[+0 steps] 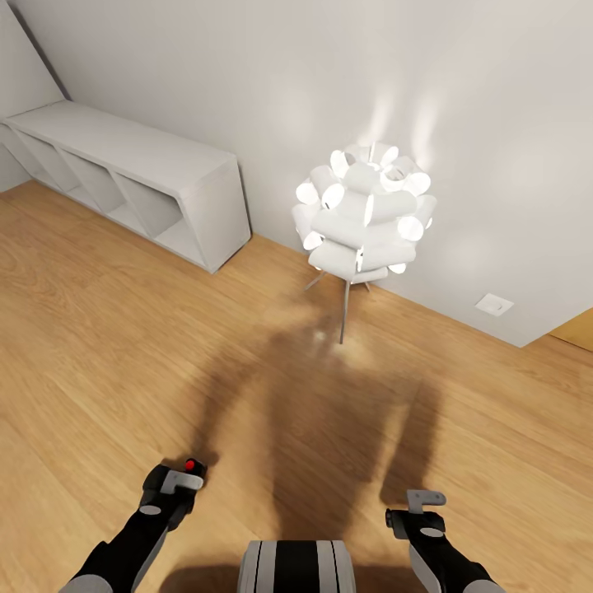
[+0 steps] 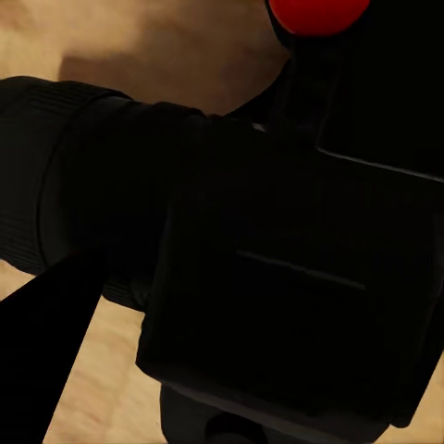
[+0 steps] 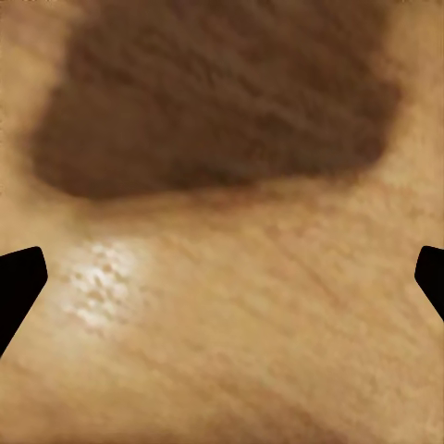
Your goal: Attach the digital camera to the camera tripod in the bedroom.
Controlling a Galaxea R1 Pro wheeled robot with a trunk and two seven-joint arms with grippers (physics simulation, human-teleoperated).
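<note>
The digital camera [image 2: 277,250] is a black box with a lens barrel and a red button [image 2: 314,11], seen very close in the left wrist view. My left gripper [image 1: 177,482] is shut on it, low over the wood floor, and the red button [image 1: 193,465] shows at its tip. One dark finger [image 2: 37,361] crosses beside the lens. My right gripper [image 1: 410,509] hangs open over bare floor; its fingertips [image 3: 18,287] stand far apart with nothing between them. The camera tripod is out of view.
A lit white tube-cluster floor lamp [image 1: 362,216] on thin legs stands ahead by the white wall. A white cubby shelf [image 1: 140,181] runs along the wall at the far left. Light wood floor [image 1: 123,354] lies open between me and them.
</note>
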